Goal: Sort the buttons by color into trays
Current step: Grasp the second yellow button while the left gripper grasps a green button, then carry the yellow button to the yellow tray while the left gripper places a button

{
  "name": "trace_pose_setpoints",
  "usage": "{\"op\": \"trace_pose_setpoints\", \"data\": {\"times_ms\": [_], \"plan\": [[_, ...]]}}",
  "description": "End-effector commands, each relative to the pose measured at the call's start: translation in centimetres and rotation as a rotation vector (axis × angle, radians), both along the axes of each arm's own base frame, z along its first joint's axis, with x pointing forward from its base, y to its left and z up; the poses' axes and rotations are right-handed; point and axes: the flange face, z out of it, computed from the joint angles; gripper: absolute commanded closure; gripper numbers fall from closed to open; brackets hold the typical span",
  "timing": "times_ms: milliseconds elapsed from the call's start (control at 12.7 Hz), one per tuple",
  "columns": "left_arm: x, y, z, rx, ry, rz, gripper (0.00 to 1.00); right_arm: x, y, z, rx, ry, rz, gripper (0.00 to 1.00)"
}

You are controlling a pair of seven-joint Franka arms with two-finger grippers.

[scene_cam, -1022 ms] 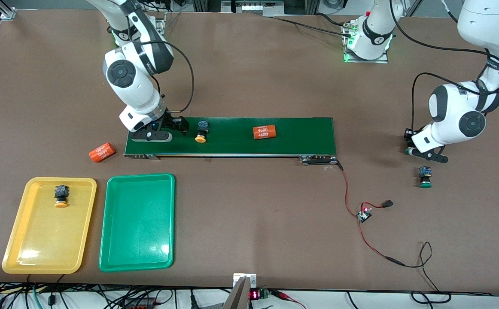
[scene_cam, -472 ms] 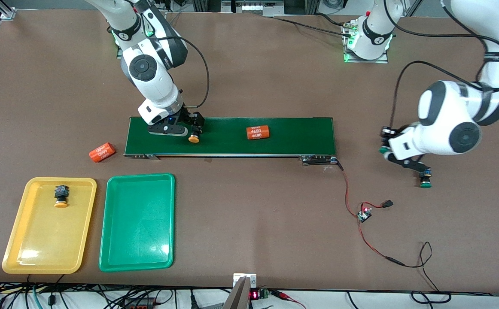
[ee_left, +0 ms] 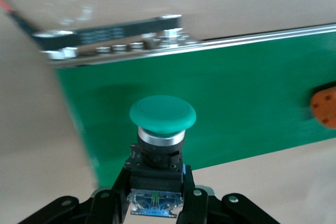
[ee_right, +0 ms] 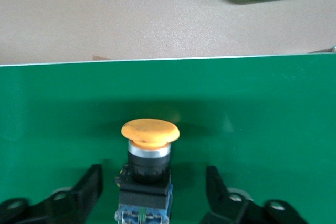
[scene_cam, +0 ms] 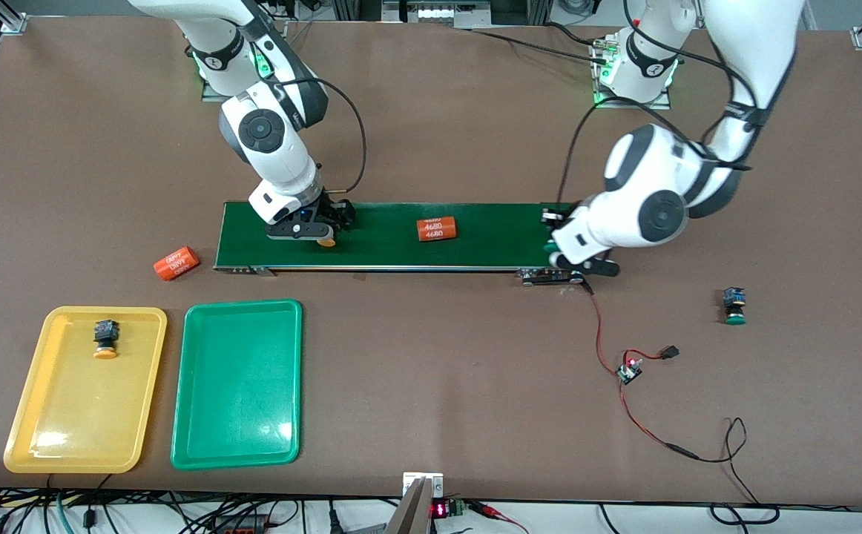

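Over belt (scene_cam: pixel 401 236) end, left gripper (ee_left: pixel 157 211) clamps green button (ee_left: pixel 161 129), table beside.

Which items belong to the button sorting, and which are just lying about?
Job: first orange button in yellow tray; green tray; second orange button on belt, inside open right tool; held green button in left tool over belt end; loose green button on table.
Lying about: belt cylinder; table cylinder; wired circuit board.

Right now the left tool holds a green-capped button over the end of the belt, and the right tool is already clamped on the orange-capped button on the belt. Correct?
Not quite. The right tool is not clamped: in the right wrist view its fingers stand apart on either side of the orange-capped button on the belt. The left tool does hold the green-capped button over the belt's end.
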Motion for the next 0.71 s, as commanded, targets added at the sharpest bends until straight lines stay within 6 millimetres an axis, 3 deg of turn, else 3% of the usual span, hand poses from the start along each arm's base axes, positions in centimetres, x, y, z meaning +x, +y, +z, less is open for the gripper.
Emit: {"op": "trace_pose_setpoints", "data": {"times_ms": [0, 79, 157, 236, 472, 629], "plan": [[-0.7, -2.9, -1.9, -0.016, 0.000, 0.076, 0.80, 0.3, -0.6, 0.1, -0.010, -0.021, 0.005, 0.59], [-1.0, -3.3, -2.0, -0.017, -0.004, 0.082, 0.74, 0.7, -1.1, 0.1, -0.012, -0.020, -0.002, 0.78], [-1.0, -3.3, -2.0, -0.015, 0.000, 0.083, 0.42, 1.5, -2.0, 0.7, -0.010, -0.031, 0.001, 0.92], [-1.0, -3.2, -2.1, -0.013, 0.006, 0.083, 0.00, 2.7, -2.9, 1.6, -0.011, -0.042, -0.007, 0.96], [-0.7, -2.7, -0.7, -0.012, -0.007, 0.084, 0.00, 8.1, -5.5, 7.0, -0.074, 0.024, 0.031, 0.96], [0.3, -0.8, 2.9, 0.007, 0.003, 0.090, 0.00, 11.3, -9.1, 9.2, -0.087, 0.040, 0.053, 0.95]]}}
